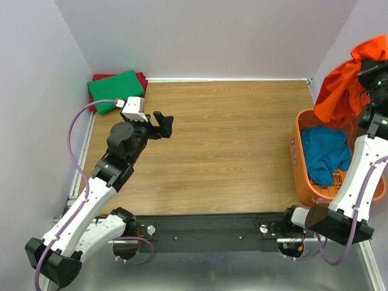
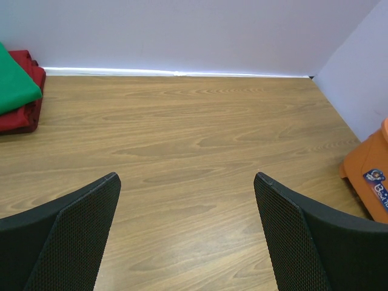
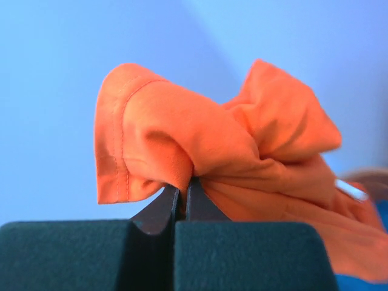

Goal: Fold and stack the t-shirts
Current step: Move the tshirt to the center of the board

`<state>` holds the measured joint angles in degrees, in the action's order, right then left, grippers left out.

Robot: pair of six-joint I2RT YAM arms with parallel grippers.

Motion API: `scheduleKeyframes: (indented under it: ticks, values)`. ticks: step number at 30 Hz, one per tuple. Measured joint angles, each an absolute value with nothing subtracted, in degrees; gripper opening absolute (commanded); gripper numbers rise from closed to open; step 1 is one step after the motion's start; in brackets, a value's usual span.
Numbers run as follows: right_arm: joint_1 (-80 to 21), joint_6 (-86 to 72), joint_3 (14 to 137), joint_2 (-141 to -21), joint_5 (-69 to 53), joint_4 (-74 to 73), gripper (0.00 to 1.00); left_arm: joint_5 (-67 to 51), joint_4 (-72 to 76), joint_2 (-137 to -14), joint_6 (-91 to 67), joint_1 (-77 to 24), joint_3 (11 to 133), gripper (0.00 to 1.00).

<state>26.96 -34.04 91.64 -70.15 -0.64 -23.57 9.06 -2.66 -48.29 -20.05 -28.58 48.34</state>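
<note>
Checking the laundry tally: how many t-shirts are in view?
4: green t-shirt folded atop the dark red t-shirt in the far-left corner, orange t-shirt hanging from the right gripper, teal t-shirt in the basket. More may hide beneath.

Lighting's pretty even and bright all round, soft diffuse stuff with only faint shadows on the wooden table [image 1: 230, 151] in the top view. Left wrist view is sharp, with a thin bright strip of glare where the table meets the back wall [image 2: 182, 30]. Right wrist view has a blue cast, the orange t-shirt [image 3: 200, 145] slightly soft up close and everything behind it just blur
</note>
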Motion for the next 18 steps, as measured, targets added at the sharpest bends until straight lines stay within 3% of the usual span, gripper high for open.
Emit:
scheduleKeyframes:
  ticks: [4,9,16,18]
  values:
    - [26.5,-35.6,99.5,-72.7,-13.7,-21.5,0.01,9.1,-2.7,-48.3,-20.0,-28.6,48.3,0.98]
    - [23.3,-37.7,100.2,-73.6,-22.7,-20.1,0.01,9.1,-2.7,-48.3,-20.1,-28.5,48.3,0.99]
    - [1.0,-37.6,100.0,-75.2,-24.8,-18.3,0.01,8.4,-2.7,-48.8,-20.5,-26.6,48.3,0.98]
    - [-6.6,-36.8,98.6,-75.9,-23.6,-17.0,0.21,8.4,-2.7,-48.8,-20.7,-26.0,48.3,0.98]
